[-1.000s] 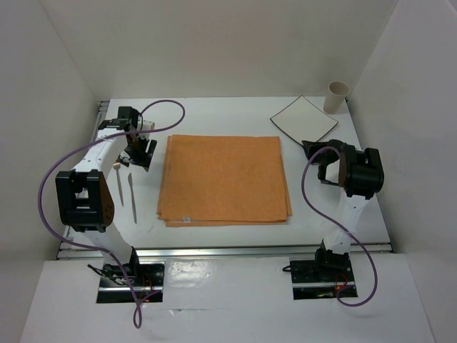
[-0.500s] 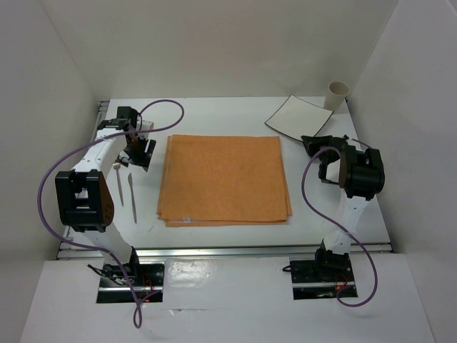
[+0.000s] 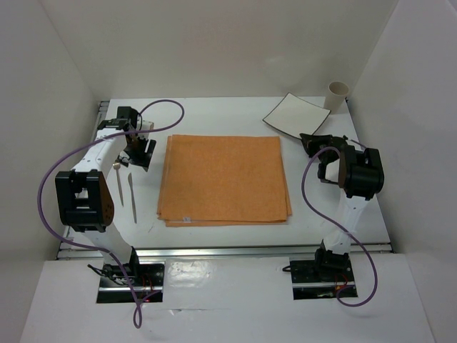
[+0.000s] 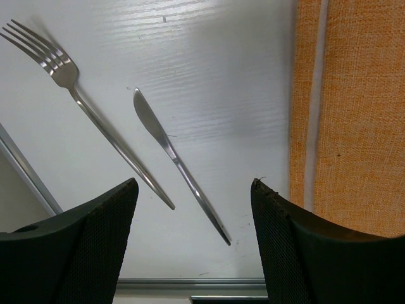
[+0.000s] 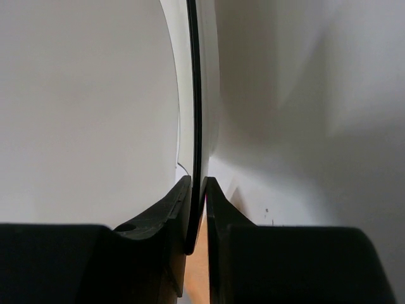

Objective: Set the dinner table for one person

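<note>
The white dinner table (image 3: 221, 114) carries an orange cloth placemat (image 3: 225, 179) in its middle. My right gripper (image 3: 312, 140) is shut on the near corner of the square white plate with a dark rim (image 3: 296, 114) and holds it lifted and tilted at the back right. In the right wrist view the plate's dark edge (image 5: 193, 95) runs between the shut fingers. My left gripper (image 3: 140, 153) is open, hovering left of the placemat above a fork (image 4: 82, 107) and a knife (image 4: 171, 152) that lie on the table. The fork (image 3: 118, 182) and knife (image 3: 133, 196) lie side by side.
A beige paper cup (image 3: 336, 96) stands at the back right corner, just behind the plate. White walls enclose the table on three sides. An aluminium rail (image 3: 228, 250) runs along the near edge. The placemat's edge (image 4: 354, 107) shows right of the left gripper.
The right gripper has lifted the plate off the table and tilted it, moving it a little back and left. The left arm has stayed still.
</note>
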Controlling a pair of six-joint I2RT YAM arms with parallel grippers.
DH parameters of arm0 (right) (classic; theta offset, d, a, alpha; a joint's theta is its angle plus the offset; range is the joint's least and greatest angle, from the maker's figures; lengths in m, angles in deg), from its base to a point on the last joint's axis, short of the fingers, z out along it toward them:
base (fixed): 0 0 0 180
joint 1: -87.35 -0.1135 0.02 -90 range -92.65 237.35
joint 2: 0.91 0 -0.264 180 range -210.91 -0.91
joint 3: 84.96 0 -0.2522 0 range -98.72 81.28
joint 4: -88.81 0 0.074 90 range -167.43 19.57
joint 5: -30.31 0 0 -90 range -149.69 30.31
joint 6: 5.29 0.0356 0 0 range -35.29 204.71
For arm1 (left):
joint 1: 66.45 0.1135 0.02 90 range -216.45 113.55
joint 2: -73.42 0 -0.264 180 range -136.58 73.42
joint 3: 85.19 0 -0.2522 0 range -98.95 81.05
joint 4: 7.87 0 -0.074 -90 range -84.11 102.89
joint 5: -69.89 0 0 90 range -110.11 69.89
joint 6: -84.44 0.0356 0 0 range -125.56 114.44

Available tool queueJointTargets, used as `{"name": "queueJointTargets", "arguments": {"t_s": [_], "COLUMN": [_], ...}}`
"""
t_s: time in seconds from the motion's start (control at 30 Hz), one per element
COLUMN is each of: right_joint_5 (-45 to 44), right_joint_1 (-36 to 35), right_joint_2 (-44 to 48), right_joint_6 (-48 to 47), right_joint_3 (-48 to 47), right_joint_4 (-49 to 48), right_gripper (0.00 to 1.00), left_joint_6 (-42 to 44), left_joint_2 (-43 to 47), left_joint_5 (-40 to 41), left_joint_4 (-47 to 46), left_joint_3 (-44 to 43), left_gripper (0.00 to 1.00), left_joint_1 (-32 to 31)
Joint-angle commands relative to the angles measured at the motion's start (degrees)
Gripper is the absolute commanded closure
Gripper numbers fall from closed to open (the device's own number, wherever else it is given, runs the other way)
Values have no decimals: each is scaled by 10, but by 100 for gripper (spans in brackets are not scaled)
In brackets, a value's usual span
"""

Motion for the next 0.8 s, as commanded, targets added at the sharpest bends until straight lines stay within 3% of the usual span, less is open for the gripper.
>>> {"name": "queueJointTargets", "arguments": {"t_s": [0.0,0.37,0.77], "right_joint_5": [3,52,63], "right_joint_1": [-4,-27,-96], "right_joint_2": [48,79,200], "right_joint_6": [36,22,52], "right_joint_3": [-56,-85,0], "right_joint_4": [-210,-169,-139], "right_gripper": [100,100,100], "left_joint_6": [4,4,4], "left_joint_2": [6,6,16], "left_joint_5": [-8,-8,-25], "left_joint_4": [1,1,1], "left_joint_3": [-3,-3,-3], "left_gripper": [21,21,21], "left_joint_1": [3,3,9]}}
